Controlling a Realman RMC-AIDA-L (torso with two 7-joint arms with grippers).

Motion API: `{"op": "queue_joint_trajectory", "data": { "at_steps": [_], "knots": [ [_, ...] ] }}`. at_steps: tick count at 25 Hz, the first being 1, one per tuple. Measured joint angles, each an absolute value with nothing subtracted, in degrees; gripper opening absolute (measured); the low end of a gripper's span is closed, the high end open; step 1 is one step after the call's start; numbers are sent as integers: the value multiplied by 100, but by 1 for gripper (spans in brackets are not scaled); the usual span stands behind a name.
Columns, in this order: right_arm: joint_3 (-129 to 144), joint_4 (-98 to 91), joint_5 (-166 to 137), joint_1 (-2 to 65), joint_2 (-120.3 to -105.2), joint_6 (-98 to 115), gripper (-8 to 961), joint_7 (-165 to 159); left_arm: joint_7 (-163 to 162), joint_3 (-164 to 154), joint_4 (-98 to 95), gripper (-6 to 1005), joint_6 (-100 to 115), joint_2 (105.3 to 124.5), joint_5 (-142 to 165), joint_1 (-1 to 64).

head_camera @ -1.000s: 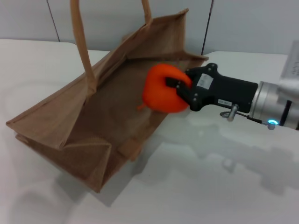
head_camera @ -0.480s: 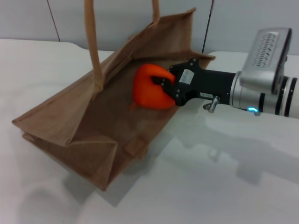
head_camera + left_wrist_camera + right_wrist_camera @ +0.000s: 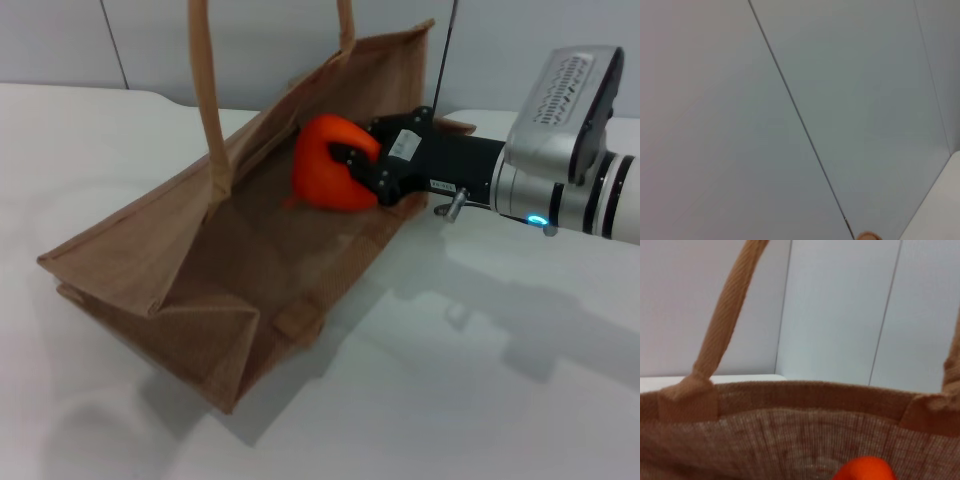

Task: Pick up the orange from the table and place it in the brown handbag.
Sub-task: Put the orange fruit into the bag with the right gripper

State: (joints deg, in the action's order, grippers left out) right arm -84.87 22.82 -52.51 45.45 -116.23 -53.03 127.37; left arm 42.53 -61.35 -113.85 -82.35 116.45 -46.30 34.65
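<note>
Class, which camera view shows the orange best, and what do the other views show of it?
The head view: the orange shows nearly whole, clamped in the right gripper over the open brown handbag. The right wrist view catches only its top against the bag's wall. The left wrist view shows none.

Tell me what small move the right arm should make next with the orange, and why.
Probably lower it a little further into the brown handbag, then open. The right tool is shut on the orange, which is already past the bag's open rim but appears held above the inner wall, not resting on it. Letting go lower down should keep it from rolling back out onto the table.
</note>
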Motion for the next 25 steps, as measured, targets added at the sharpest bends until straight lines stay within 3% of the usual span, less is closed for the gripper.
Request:
{"op": "queue_joint_trajectory", "data": {
  "at_steps": [3,13,25],
  "knots": [
    [-8463,2276,-5200,4537,-11629,-5299,111,12731,4253,-6135,-11382,125,-8235,11645,-4609,3460],
    [-8332,2272,-5209,4524,-11624,-5332,583,12658,4273,-6135,-11361,125,-8178,11645,-4573,3432],
    [-8362,2357,-5278,4286,-11546,-5412,798,12434,4261,-6134,-11355,125,-8142,11645,-4238,3276]
  ]
}}
